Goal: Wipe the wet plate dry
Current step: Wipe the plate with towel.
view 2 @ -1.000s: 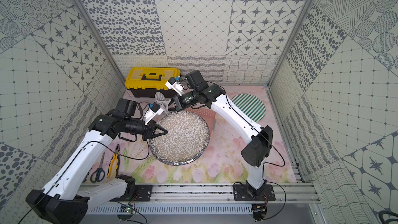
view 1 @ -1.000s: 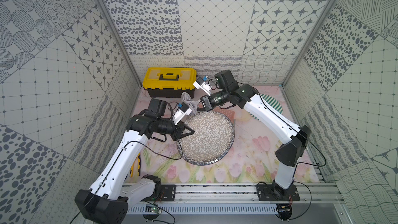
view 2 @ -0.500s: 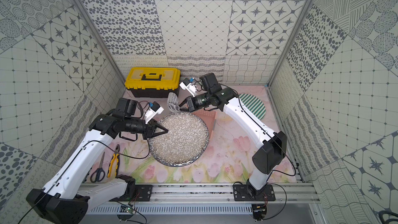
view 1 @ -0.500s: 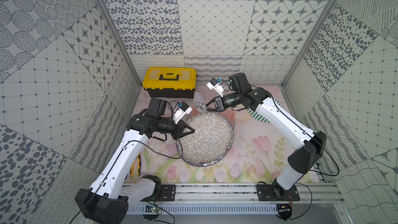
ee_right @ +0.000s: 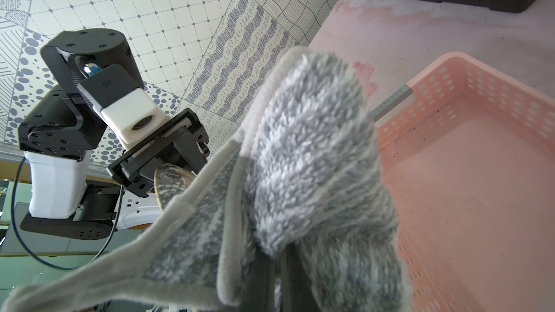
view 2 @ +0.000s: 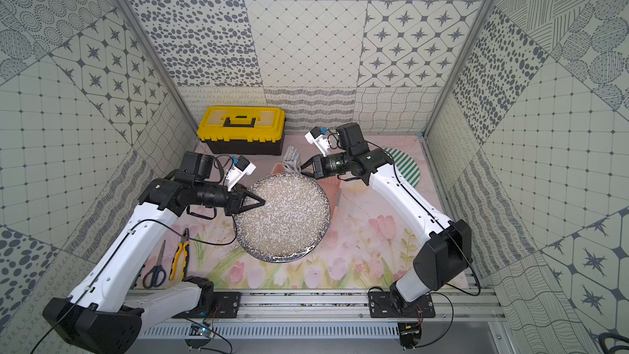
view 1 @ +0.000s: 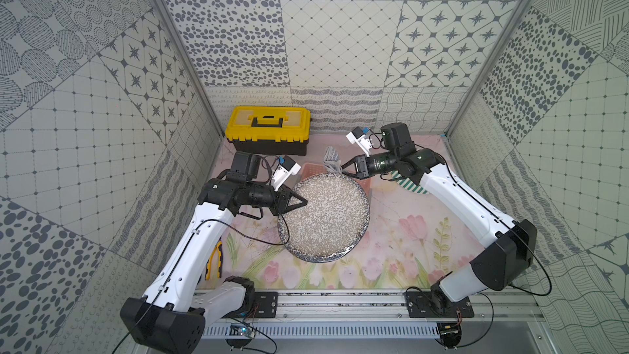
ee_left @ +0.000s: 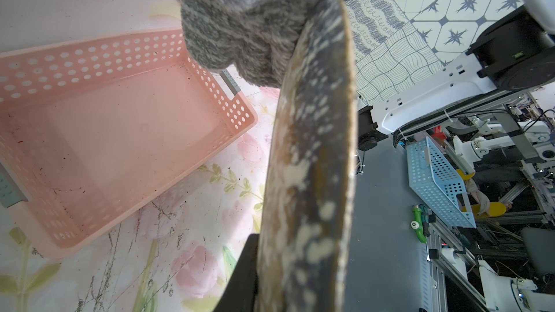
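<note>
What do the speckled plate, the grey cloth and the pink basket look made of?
Round speckled plate: probably glazed ceramic or enamel; glossy rim highlights, mottled underside.
Fluffy grey cloth: plush microfibre-like textile; dense pile, stitched hem.
Pink perforated basket: moulded plastic, smooth, slightly translucent, rows of punched holes.

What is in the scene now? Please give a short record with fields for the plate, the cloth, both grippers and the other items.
plate: speckled, held up off the mat by its rim, partly over the pink basket
left gripper: shut on the plate's rim
right gripper: shut on the cloth
cloth: grey, fluffy, at the plate's far rim, seemingly touching it
other items: yellow toolbox at the back; pliers and scissors at the mat's left edge; striped disc at the back right
</note>
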Available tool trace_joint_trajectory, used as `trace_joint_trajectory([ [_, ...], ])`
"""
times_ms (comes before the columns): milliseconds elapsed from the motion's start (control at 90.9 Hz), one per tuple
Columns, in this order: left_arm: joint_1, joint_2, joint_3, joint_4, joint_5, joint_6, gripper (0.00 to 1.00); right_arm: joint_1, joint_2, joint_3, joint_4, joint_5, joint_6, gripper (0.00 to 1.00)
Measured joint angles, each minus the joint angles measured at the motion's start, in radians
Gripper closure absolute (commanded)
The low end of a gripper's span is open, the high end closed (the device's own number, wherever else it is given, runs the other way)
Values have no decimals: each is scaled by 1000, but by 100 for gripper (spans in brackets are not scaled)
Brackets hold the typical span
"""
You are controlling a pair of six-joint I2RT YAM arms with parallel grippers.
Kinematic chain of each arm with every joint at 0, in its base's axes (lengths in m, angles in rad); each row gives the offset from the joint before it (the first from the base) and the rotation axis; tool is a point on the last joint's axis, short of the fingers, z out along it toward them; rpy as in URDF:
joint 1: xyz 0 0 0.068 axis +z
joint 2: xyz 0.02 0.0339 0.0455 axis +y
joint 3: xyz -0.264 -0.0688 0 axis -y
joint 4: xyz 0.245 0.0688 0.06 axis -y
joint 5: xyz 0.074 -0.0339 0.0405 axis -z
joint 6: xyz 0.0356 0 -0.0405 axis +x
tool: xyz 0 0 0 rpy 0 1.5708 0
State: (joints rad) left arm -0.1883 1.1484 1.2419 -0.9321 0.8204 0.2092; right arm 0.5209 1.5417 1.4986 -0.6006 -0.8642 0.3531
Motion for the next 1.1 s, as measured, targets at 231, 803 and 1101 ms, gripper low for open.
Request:
trace_joint_trajectory([
  [231,52,0,0,11,44,-25,100,-36,-50,-76,37,16,11,100],
  [803,173,21,-26,153,177,-220,100,-86,-116,-211,73,74,18,100],
  [1101,207,31,-37,308,214,-362,100,-89,-139,-252,63,80,18,100],
])
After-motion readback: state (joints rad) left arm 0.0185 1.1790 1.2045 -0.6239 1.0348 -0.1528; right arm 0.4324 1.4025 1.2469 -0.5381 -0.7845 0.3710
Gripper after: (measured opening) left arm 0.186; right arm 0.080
